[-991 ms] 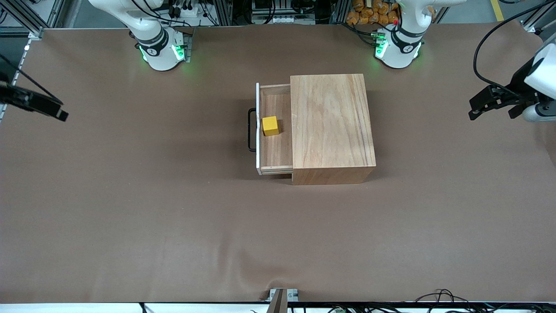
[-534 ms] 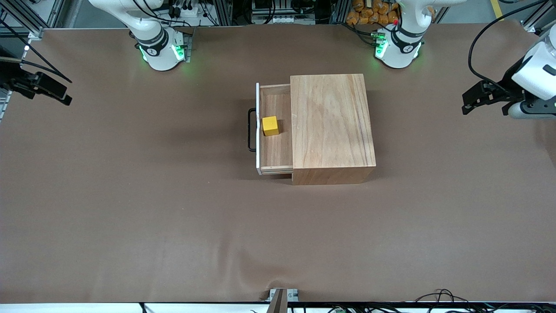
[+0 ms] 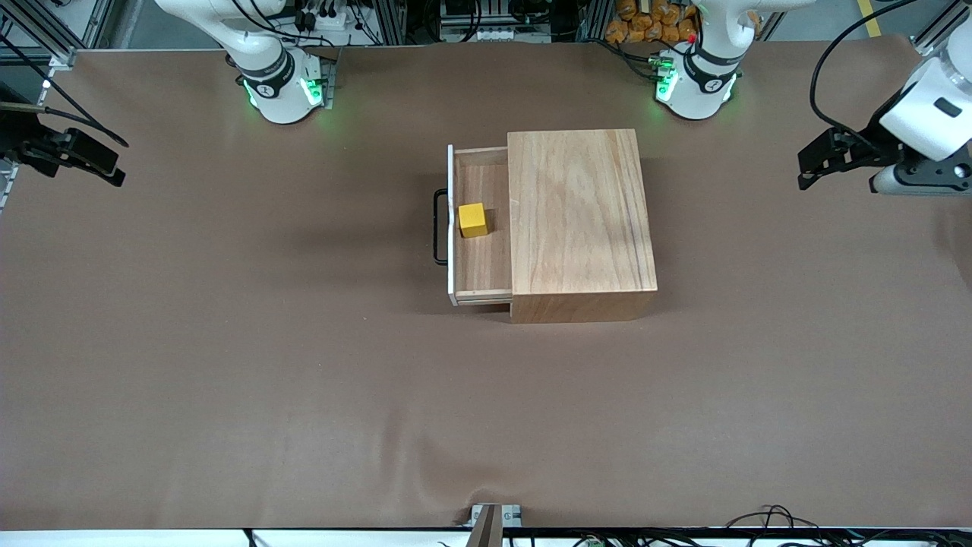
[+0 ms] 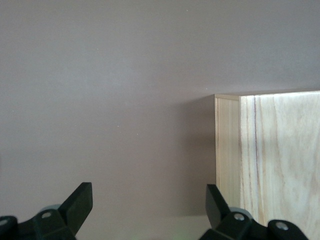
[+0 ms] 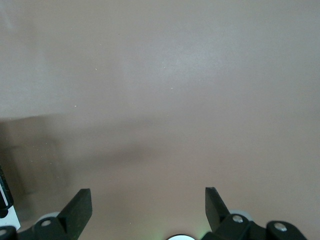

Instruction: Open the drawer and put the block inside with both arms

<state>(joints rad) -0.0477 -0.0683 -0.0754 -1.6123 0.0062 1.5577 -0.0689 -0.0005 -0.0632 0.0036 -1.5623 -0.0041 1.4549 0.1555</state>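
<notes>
**Block's in the drawer, both arms off to the sides**

Standing here, it looks basically done. The drawer (image 3: 481, 225) is pulled out of the wooden box (image 3: 581, 220) toward the right arm's end of the table, handle (image 3: 439, 226) sticking out in front. The block (image 3: 473, 219) sits on the drawer floor, right up by the white front edge, roughly mid-way along it, nothing touching it.

Left gripper (image 3: 818, 164) hangs over bare table at the left arm's end, well apart from the box. Its wrist view shows both fingers (image 4: 76, 204) spread wide with nothing between them, one corner of the box in sight.

Right gripper (image 3: 97, 162) is over the table edge at the right arm's end, also well apart from the drawer. Fingers (image 5: 77, 205) spread, empty, only brown tabletop (image 5: 165, 85) underneath.

My read: open step done, place step done (task doesn't ask for closing, so the drawer left out is fine). Nothing left that I can see except parking the arms
</notes>
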